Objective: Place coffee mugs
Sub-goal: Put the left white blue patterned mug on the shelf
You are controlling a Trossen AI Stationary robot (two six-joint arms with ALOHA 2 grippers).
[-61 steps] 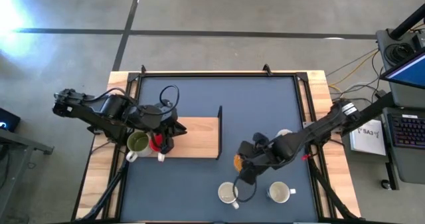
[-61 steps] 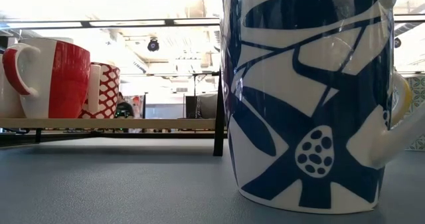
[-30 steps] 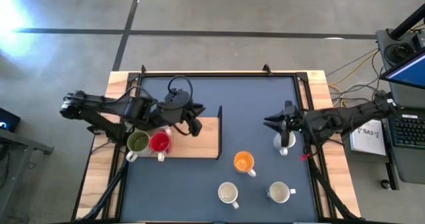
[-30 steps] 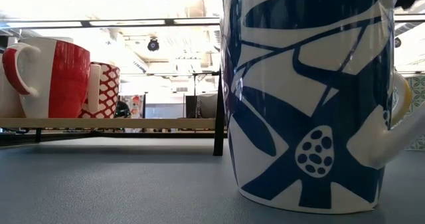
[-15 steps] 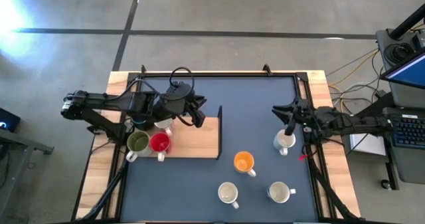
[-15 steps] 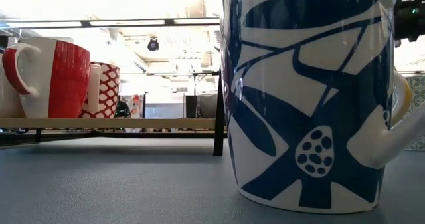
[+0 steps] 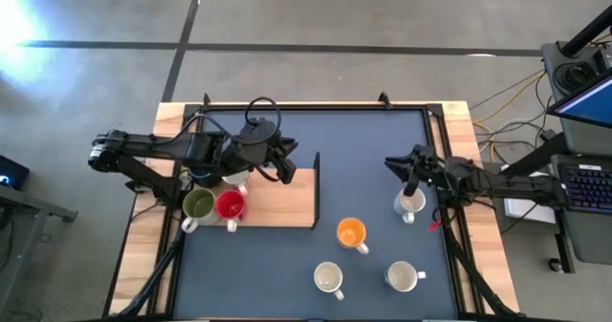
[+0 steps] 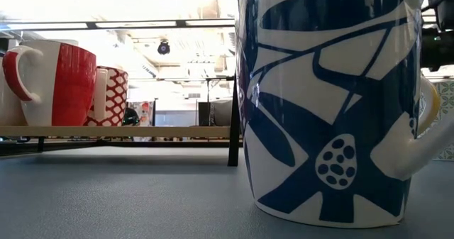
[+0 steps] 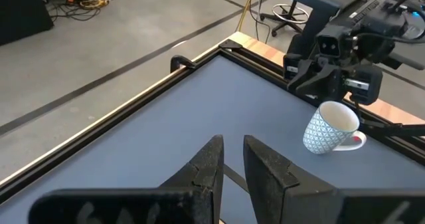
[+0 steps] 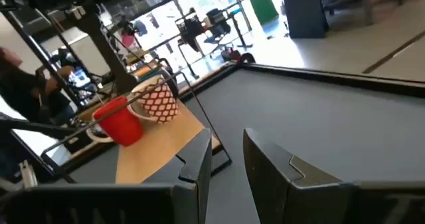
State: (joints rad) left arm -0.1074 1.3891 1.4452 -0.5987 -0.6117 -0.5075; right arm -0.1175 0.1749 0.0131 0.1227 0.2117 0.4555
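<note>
Several coffee mugs stand on the blue table. An olive green mug [image 7: 198, 204] and a red mug [image 7: 229, 205] sit on the wooden shelf [image 7: 287, 203] at the left, with a red-lattice mug [image 10: 156, 99] beside the red one. The orange mug [image 7: 351, 232] and two white mugs [image 7: 329, 278] [image 7: 404, 276] stand nearer the front. A blue-patterned mug [image 9: 330, 127] stands at the right. My left gripper [image 7: 287, 164] hovers open over the shelf's far edge, holding nothing. My right gripper [image 7: 402, 166] is open and level, just beyond the blue-patterned mug.
A black upright post [image 7: 316, 174] stands at the shelf's right end. A large blue-and-white mug [image 8: 330, 104] fills the low view, right in front of that camera. A black frame rail [image 9: 192, 64] runs along the table's far edge. Bare blue table [image 7: 363, 150] lies between the two grippers.
My right arm has folded back toward the table's right edge and come down. Its gripper now stands lower, by the blue-patterned mug. No mug has moved.
</note>
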